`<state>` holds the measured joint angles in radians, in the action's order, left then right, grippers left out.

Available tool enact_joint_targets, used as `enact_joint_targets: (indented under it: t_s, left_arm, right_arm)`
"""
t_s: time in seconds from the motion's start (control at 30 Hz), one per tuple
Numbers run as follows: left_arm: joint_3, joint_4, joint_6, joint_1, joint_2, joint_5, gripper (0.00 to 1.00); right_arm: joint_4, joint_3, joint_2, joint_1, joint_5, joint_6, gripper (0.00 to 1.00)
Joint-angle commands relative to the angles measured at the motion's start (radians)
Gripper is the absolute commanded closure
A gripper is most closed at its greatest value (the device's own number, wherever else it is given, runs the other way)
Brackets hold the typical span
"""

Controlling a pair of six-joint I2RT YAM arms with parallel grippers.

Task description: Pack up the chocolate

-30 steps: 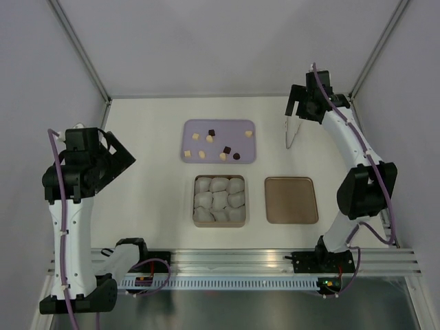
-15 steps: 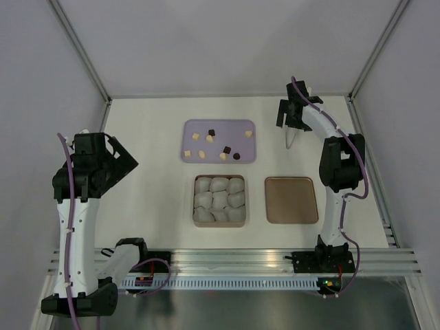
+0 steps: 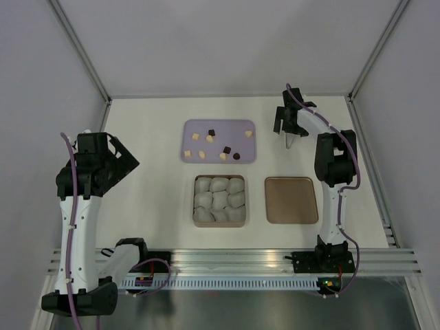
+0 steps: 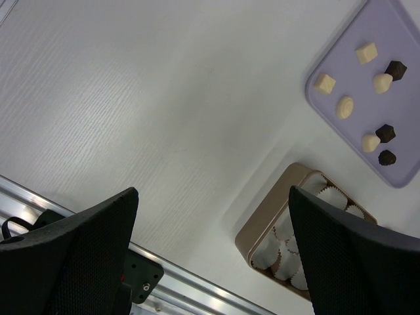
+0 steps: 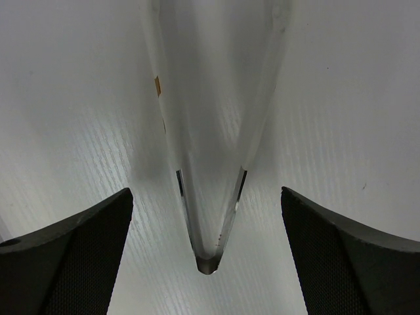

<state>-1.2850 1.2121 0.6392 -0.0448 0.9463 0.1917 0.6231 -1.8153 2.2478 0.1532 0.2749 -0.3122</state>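
Note:
The chocolate [image 3: 223, 156] lies as several tan and dark pieces on a lavender tray [image 3: 240, 126], which also shows in the left wrist view as the tray [image 4: 341, 65] with chocolate [image 4: 344, 106]. A tan box [image 3: 195, 203] holds white paper cups [image 3: 219, 201]. Clear tongs [image 3: 291, 141] lie on the table right of the tray. My right gripper [image 3: 289, 127] hovers over them, open. In the right wrist view the gripper [image 5: 206, 193] straddles the tongs [image 5: 207, 259], fingers apart from them. My left gripper [image 3: 124, 157] hangs open at the left, nothing in it [image 4: 213, 197].
A flat brown lid [image 3: 291, 200] lies right of the box. The aluminium rail [image 3: 234, 260] runs along the near edge. Grey walls close in the back and both sides. The box corner [image 4: 269, 223] appears beside my left gripper's right finger [image 4: 357, 256].
The right arm has moved down and slightly left, bringing its gripper from high above the tongs to close over them. The left arm has shifted slightly right and lower.

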Motion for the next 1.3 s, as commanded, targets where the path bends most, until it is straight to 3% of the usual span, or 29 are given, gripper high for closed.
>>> enact_joint_targets:
  t_s: [0.0,0.43,1.27]
  left_arm:
    - [0.010,-0.043,0.010,-0.006,-0.007,0.025,0.00]
    - [0.024,-0.048,-0.021,-0.006,-0.029,0.041,0.00]
    - [0.030,-0.049,-0.023,-0.007,-0.057,0.066,0.00]
  right_arm:
    - [-0.037,-0.033,0.019,0.000,0.003,-0.013,0.02]
    - [-0.040,-0.029,0.053,-0.006,-0.022,-0.015,0.02]
    - [-0.122,0.158,0.036,-0.038,-0.083,-0.039,0.27]
